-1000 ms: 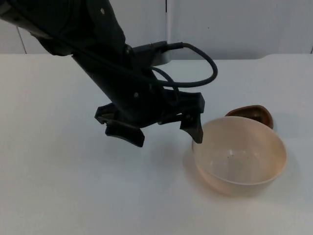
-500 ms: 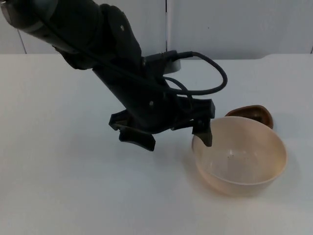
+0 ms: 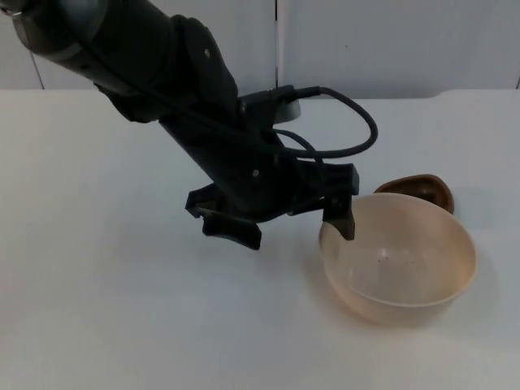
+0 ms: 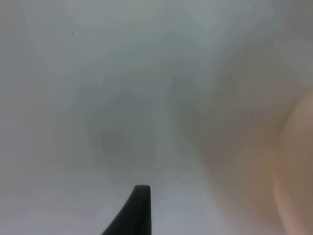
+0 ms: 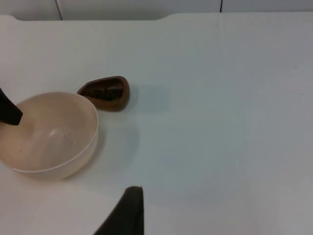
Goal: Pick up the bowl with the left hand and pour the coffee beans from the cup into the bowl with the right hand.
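While my left arm reaches down across the white table (image 3: 97, 268), my left gripper (image 3: 288, 227) hangs low over it with its fingers spread wide apart and nothing between them: one finger (image 3: 233, 230) stands over bare table, the other finger (image 3: 340, 218) sits right at the near rim of the bowl (image 3: 398, 256), and I cannot tell whether it touches that rim or stands just above it. The bowl is pale peach, round, upright with its mouth facing up, and it sits on the table just off that fingertip, on the side away from my other finger; a few dark specks lie on its floor. In my left wrist view a curve of the bowl's wall (image 4: 298, 166) shows beside my black fingertip (image 4: 134, 210). Beyond the bowl, at its back edge and touching or nearly touching its rim, sits the brown cup (image 3: 418, 188). It is teardrop-shaped, its long axis running roughly along the table's width, its narrow end pointing back toward my left gripper, and dark coffee beans (image 5: 105, 90) lie inside. My right gripper waits well apart from both; its black fingertip (image 5: 124, 213) shows over bare table, with the bowl and cup (image 5: 106, 93) ahead of it, and I cannot tell how its fingers stand.
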